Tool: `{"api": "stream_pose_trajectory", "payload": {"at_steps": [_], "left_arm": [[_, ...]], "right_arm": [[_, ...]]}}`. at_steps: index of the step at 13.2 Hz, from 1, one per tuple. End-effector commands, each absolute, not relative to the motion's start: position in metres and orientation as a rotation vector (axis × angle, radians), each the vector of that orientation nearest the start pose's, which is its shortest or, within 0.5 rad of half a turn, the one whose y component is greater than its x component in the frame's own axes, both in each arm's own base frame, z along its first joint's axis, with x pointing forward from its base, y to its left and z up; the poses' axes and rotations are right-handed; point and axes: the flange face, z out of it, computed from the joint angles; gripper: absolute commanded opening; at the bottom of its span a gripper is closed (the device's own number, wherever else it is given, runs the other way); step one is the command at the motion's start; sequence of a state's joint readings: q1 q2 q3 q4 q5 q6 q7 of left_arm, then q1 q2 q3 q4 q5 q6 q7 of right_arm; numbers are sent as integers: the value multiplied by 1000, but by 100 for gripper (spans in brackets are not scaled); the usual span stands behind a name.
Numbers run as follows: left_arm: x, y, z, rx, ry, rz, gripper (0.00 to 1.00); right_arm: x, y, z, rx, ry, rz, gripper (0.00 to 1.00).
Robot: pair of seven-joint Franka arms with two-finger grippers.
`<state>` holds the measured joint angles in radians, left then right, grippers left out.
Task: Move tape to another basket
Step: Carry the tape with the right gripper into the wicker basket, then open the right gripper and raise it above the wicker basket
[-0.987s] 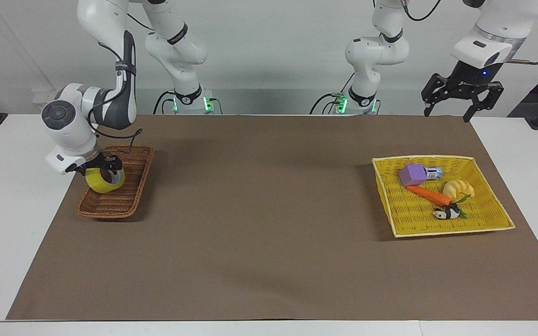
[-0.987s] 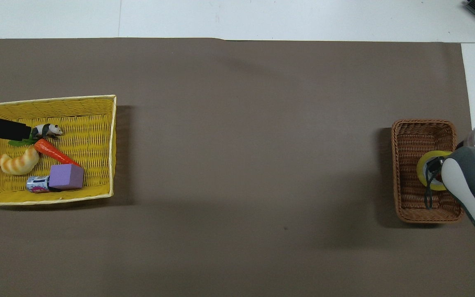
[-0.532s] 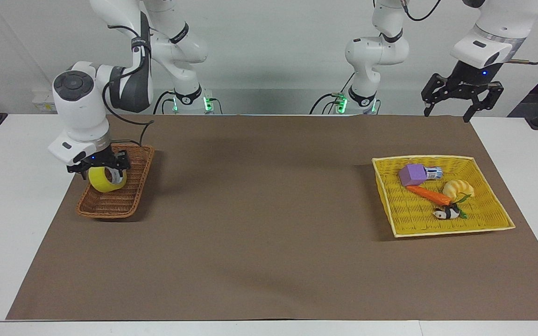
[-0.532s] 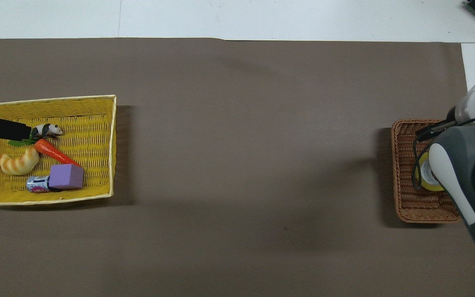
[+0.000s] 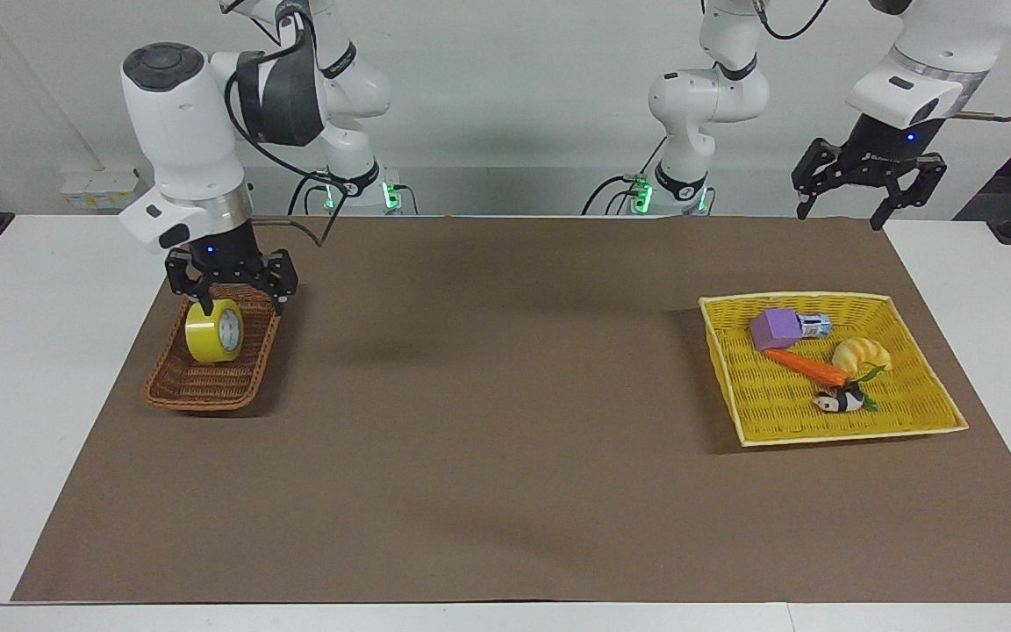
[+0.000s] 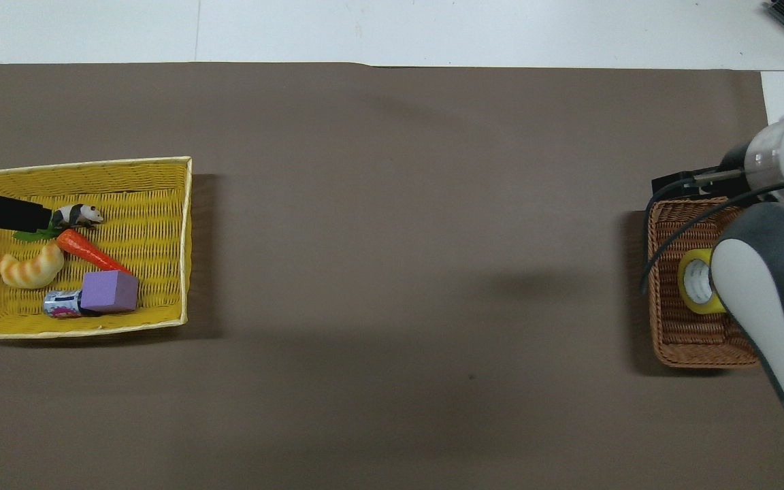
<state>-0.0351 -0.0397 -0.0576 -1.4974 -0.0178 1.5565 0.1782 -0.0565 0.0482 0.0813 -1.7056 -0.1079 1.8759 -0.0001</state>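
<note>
In the dark-brown wicker basket [image 5: 207, 386], at the right arm's end of the worktop [image 5: 40, 351]: got the yellow tape roll [image 5: 214, 330] standing on its edge, white core turned sideways. Looks like some print inside the core, but can't read any of it.

Right above the roll, got the right gripper [image 5: 231, 298] with fingers spread wide and nothing clamped between them. One fingertip [image 5: 204, 307] sits well above the roll's top edge. It's not actually touching. Little blue light glowing on the gripper body.

From overhead, mostly blocked: only a black bit of that gripper peeking out past the arm, plus the arm covering one side of the roll and a corner of the basket.

Up high at the left arm's end, got the left gripper [image 5: 865, 189] just waiting, fingers wide apart, holding nothing. Overhead only shows its dark tip, cut off at the frame edge, over the yellow basket [image 5: 848, 434].

In that yellow basket: purple cube [image 5: 775, 327], small can [image 5: 815, 326] half hidden by the cube, carrot [image 5: 804, 366], croissant [image 5: 861, 355], toy panda [image 5: 839, 402]. Can has a blue and white label with some pink on it, wording way too small to make out.

Under both baskets, a brown mat [image 5: 505, 439].
</note>
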Motion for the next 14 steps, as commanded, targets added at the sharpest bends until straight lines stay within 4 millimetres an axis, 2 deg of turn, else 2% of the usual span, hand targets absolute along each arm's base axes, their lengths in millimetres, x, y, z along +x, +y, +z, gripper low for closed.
{"api": "stream_pose_trajectory", "payload": {"at_steps": [1,4,6,14], "left_arm": [[533,-49,682,-3096,440,-143,100],[533,-49,683,-3096,440,-146,100],[532,-50,683,-3096,442,-146,100],[533,-49,682,-3096,440,-143,100]], "right_arm": [[581,-14,590,-3197,36,-121,100],[562,-16,623,-3198,99,-38,100],[556,-13,638,-3165,108,2,100],[553,-13,642,-3164,103,-22,100]]}}
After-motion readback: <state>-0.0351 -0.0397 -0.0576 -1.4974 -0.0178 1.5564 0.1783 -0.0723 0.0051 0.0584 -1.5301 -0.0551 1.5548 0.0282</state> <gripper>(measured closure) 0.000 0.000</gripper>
